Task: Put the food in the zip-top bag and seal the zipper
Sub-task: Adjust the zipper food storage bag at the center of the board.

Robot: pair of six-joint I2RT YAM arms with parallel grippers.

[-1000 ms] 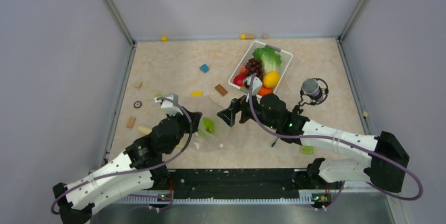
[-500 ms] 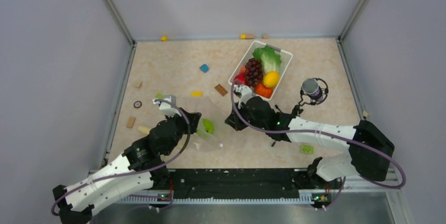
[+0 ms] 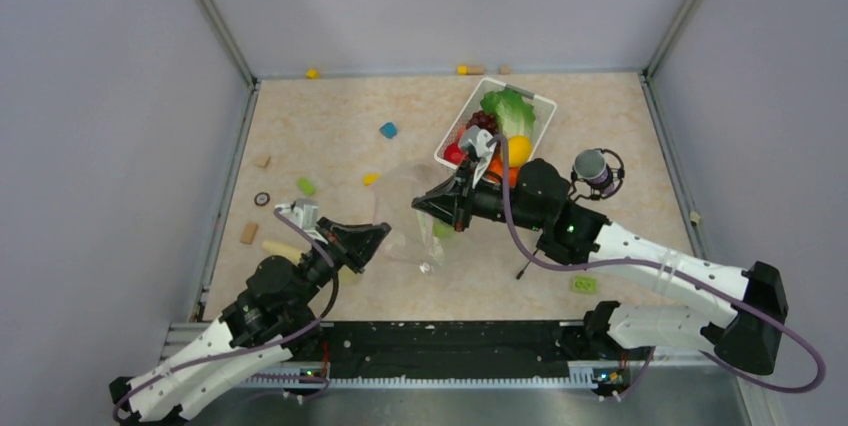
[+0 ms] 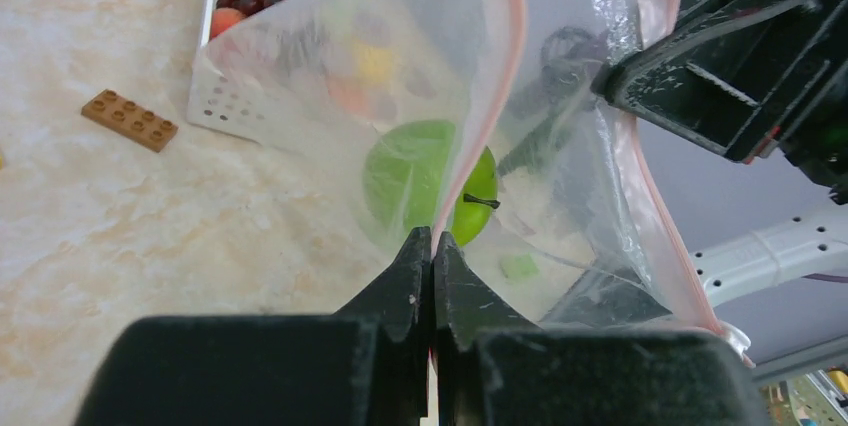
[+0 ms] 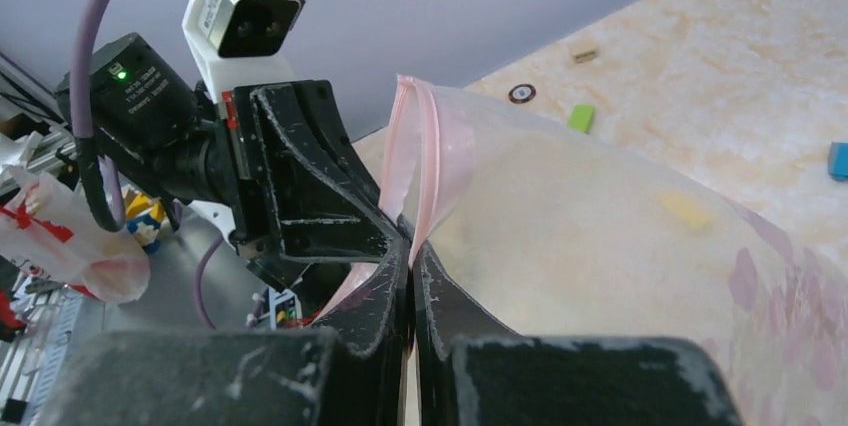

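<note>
The clear zip-top bag point(image 3: 412, 231) hangs lifted between my two grippers, mouth spread. My left gripper point(image 4: 433, 236) is shut on one side of the pinkish zipper point(image 4: 512, 56). On the opposite side of the zipper point(image 5: 430, 136), my right gripper point(image 5: 410, 246) is shut too. A green apple point(image 4: 430, 181) lies inside the bag. From above, the left gripper point(image 3: 383, 233) and right gripper point(image 3: 418, 204) face each other across the bag. The lettuce point(image 3: 508, 108), grapes point(image 3: 480, 121), apple point(image 3: 455, 153), lemon point(image 3: 518, 149) and orange point(image 3: 495, 168) sit in the white basket point(image 3: 545, 106).
Small blocks lie scattered: blue point(image 3: 388, 130), green point(image 3: 306, 186), yellow point(image 3: 371, 178), wooden point(image 3: 248, 233), a brown brick point(image 4: 130, 119) and a green brick point(image 3: 583, 285). A black stand with a grey cylinder point(image 3: 595, 168) is right of the basket. Walls enclose the table.
My right gripper moved from open to the bag's mouth and shut on its edge. Both arms then raised the bag, the left pulling back toward the near left, spreading the mouth.
</note>
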